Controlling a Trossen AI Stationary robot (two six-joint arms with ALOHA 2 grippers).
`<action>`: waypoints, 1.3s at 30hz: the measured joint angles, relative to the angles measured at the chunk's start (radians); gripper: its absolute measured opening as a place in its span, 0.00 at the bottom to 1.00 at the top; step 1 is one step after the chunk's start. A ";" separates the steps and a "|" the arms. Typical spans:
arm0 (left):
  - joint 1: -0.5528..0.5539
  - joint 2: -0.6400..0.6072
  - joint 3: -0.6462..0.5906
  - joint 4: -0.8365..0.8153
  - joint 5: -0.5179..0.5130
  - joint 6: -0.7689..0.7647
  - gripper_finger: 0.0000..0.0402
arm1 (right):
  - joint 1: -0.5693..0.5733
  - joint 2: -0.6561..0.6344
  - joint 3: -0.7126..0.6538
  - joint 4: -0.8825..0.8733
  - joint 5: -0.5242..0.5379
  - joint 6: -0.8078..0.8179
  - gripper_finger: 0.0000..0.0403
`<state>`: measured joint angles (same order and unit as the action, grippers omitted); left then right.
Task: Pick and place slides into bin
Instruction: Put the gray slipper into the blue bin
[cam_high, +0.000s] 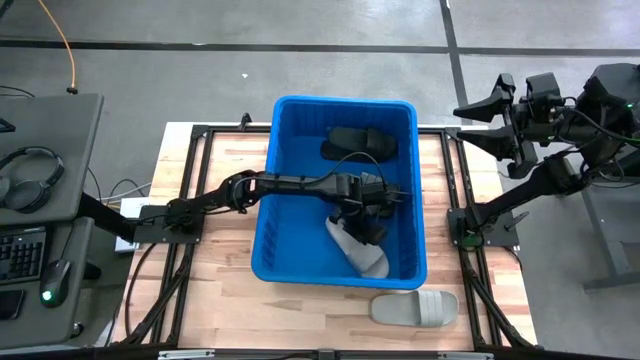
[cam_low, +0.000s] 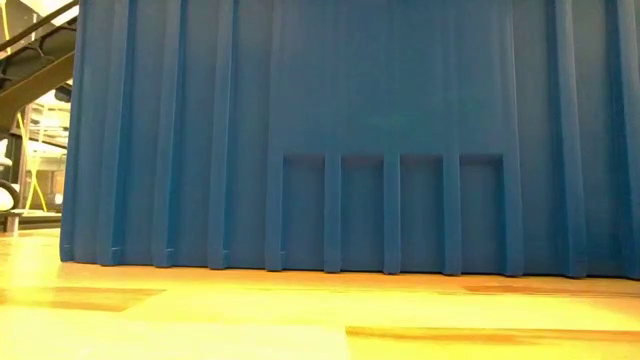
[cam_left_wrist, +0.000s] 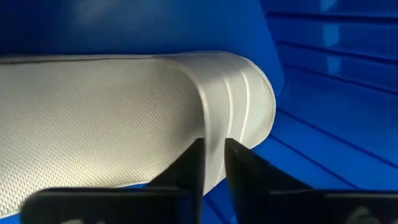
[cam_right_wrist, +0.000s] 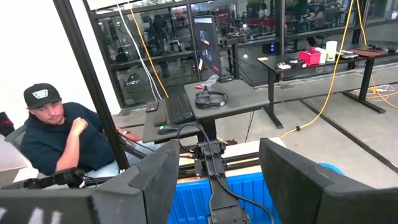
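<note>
Bin (cam_high: 285, 190): blue tub at table centre, long axis running away from the table's front edge; ribbed wall fills the low view. Inside it: one black slide (cam_high: 358, 143) at the far end, and a grey slide (cam_high: 352, 245) lying slantwise at the near-right corner, toe end toward the front wall.

Second grey slide (cam_high: 415, 307) lies on the table (cam_high: 225, 165) outside the bin, just beside its near-right corner, long axis across the table, roughly parallel to the bin's front wall.

My left gripper (cam_high: 370, 212) reaches in over the bin's left wall and sits low inside, over the upper end of the slanted grey slide. In the left wrist view my fingers (cam_left_wrist: 186, 171) stand nearly together with only a narrow gap, pinching the edge of the grey slide's strap (cam_left_wrist: 233, 99). I judge this slide just being gripped; it is already inside the walls.

My right gripper (cam_high: 478, 110) waits raised past the table's far-right corner, fingers part open, holding nothing. Of the two arms it stands on the outside slide's side of the bin, so I judge that pick suits it better.

No brand, label or legible writing on slides or bin.
</note>
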<state>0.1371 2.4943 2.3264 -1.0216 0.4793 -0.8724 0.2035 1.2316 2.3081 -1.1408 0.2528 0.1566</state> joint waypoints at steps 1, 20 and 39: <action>0.000 0.000 0.000 0.000 -0.001 0.000 0.11 | 0.000 0.000 0.000 0.000 0.000 0.000 0.52; 0.006 -0.003 0.000 -0.003 -0.080 -0.106 0.00 | 0.000 0.000 0.000 0.000 -0.001 0.000 0.52; 0.026 -0.051 0.001 0.061 -0.260 -0.351 0.00 | 0.000 0.000 0.000 0.000 -0.002 -0.008 0.52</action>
<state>0.1635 2.4428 2.3272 -0.9604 0.2194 -1.2239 0.2035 1.2312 2.3081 -1.1410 0.2512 0.1490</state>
